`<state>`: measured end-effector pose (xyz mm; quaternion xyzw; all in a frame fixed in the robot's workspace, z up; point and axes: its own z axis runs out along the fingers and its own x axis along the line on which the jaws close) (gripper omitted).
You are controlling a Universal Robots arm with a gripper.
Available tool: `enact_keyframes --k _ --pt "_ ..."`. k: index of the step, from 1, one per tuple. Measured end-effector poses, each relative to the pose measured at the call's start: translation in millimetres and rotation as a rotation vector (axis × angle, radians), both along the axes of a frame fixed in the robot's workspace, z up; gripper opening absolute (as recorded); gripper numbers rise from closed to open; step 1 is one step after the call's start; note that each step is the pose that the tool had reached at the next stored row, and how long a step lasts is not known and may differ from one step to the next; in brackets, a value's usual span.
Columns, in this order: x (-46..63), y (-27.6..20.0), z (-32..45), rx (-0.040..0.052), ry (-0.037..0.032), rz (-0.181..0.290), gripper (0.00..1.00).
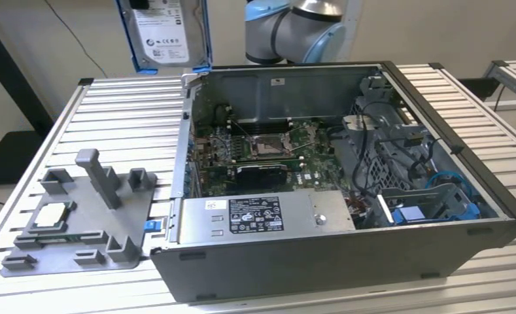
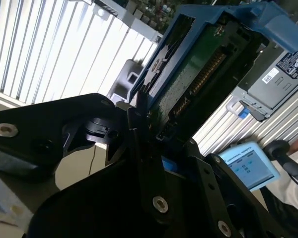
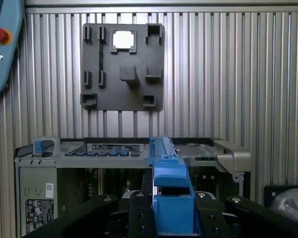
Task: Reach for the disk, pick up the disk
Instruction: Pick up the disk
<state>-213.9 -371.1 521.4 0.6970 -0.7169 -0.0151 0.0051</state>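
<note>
1. Overhead, the disk [image 1: 163, 33] hung upright in the air above the open computer case's [image 1: 310, 261] far edge in the exterior view.
2. The gripper [image 3: 173, 210] was clamped on its blue-framed edge in both wrist views.

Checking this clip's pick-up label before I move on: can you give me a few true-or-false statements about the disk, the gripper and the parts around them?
1. The disk is up in the air, clear of the table. True.
2. The gripper is open and empty. False: in both wrist views it is closed on the disk's blue bracket.
3. The computer case lies open with its motherboard exposed. True.
4. The small silver chip sits inside the computer case. False: it rests on the grey fixture plate on the table, at the exterior view's left of the case.
</note>
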Motion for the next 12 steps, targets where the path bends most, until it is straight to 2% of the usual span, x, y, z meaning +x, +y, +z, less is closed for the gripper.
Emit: enact_keyframes --k 12 --pt "37.3 0.0 0.0 0.0000 0.0007 0.000 0.00"
